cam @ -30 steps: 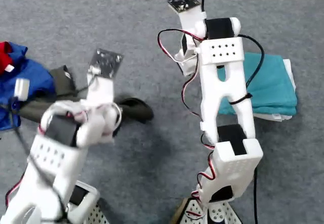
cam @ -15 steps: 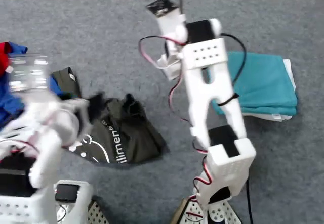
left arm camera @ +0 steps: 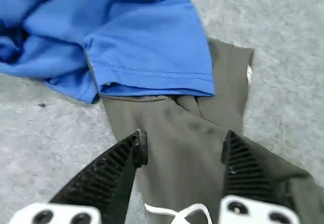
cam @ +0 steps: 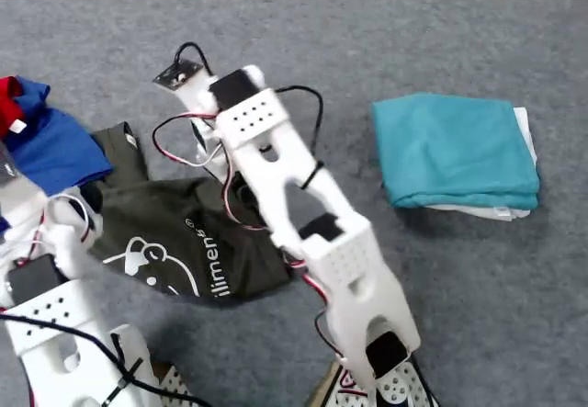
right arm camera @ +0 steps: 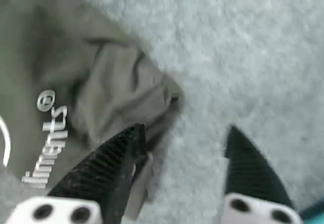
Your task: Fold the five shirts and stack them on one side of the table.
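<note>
**High view.** I see the dark shirt (cam: 175, 242) lying spread but rumpled on the grey tabletop (cam: 413, 49), with its white print facing up. The blue shirt (cam: 55, 145) lies against the dark shirt's sleeve end. A red cloth (cam: 7, 99) sits on the blue shirt's side away from the dark shirt. The folded teal shirt (cam: 455, 150) is well apart from the dark shirt and stacked on a folded white cloth (cam: 487, 211). The right arm (cam: 276, 177) stretches across the dark shirt. The left arm (cam: 46, 288) stands just beside the dark shirt, on the side nearer the blue shirt.

**Left wrist view.** The left end effector (left arm camera: 185, 140) has its jaws spread wide and grips nothing. It is above the dark shirt (left arm camera: 228, 92), near where the blue shirt's (left arm camera: 147, 42) hem overlaps it.

**Right wrist view.** The right end effector (right arm camera: 182, 133) also has its jaws wide apart and grips nothing. It is at a bunched edge of the dark shirt (right arm camera: 111, 77). One finger is over the fabric and the other is over bare tabletop.
</note>
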